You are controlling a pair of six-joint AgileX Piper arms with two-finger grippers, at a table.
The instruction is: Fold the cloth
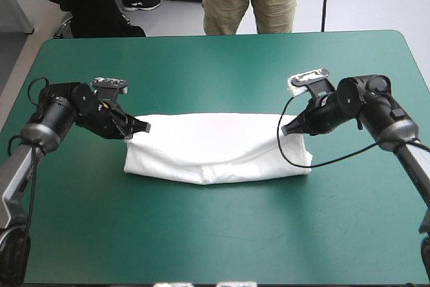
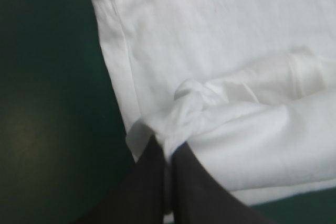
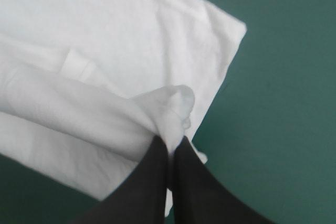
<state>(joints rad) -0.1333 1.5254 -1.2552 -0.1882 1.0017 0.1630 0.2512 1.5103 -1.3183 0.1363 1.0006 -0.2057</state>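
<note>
The left gripper [image 2: 169, 149] and right gripper [image 3: 172, 146] each clench a bunched pinch at opposite ends of the white T-shirt [image 1: 215, 142], which lies folded mid-tabletop [image 1: 222, 65]. Best to carry both pinched corners evenly to the far edge and lay them down, keeping the fabric taut so the crease stays straight.

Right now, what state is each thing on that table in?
T-shirt: folded into a long band, lying on the table, both ends pinched.
Left gripper: shut on one end of the T-shirt.
Right gripper: shut on the other end.
</note>
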